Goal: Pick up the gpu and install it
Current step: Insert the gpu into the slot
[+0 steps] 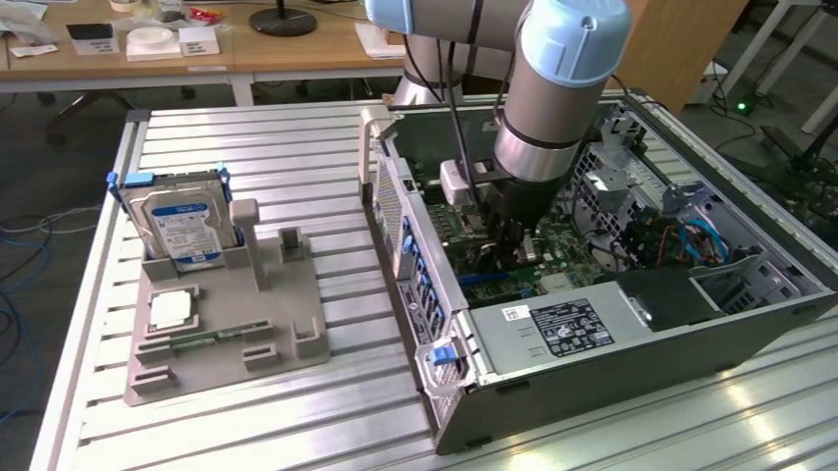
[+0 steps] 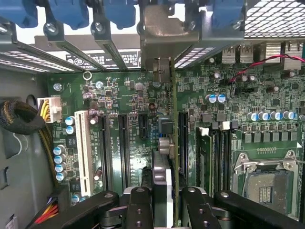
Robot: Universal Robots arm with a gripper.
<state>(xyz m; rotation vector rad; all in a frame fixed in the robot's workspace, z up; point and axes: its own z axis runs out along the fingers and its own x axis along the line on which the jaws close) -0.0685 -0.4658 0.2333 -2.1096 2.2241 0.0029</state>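
GPU card (image 2: pixel 174 157) stands on edge inside the open computer case (image 1: pixel 733 334), clamped between your pincer (image 2: pixel 167 205) fingers (image 2: pixel 139 210), its metal bracket reaching the rear slot covers. Your wrist view shows it over the motherboard (image 2: pixel 124 95) slots. Your exterior view shows one hard drive (image 1: pixel 183 226) in the grey holder (image 1: pixel 282 314) on the table (image 1: pixel 262 147), left of the case.

Ribbed metal bench (image 1: pixel 262 147) in front. Behind it a wood desk (image 1: pixel 262 54) w/ white boxes, papers, black lamp base (image 1: pixel 283 20). Dark floor (image 1: pixel 53 177), cables (image 1: pixel 20 235) at the exterior view's left.
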